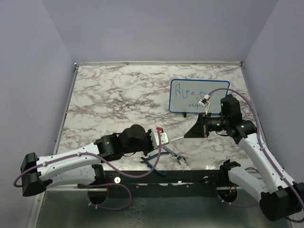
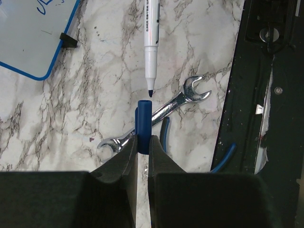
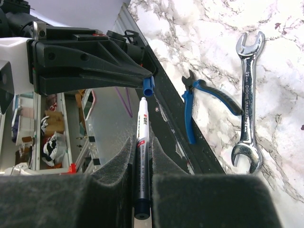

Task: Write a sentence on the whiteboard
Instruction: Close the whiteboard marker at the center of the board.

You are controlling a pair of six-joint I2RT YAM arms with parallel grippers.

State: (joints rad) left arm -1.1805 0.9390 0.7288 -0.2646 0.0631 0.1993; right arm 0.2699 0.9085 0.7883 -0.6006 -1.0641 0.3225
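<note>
Left gripper (image 2: 143, 142) pinches blue cap (image 2: 143, 118), unseen from above.

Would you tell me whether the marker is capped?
Uncapped: the marker shows a bare tip just short of the blue cap in the left fingers.

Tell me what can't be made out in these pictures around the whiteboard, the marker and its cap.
- The sentence on the whiteboard: too small to read in the top view. In the left wrist view the frame's top edge cuts off all but a few strokes.
- The marker: in the left wrist view its body runs out past the top edge.
- The cap: in the left wrist view its lower part is hidden between the left pincer fingers.
</note>
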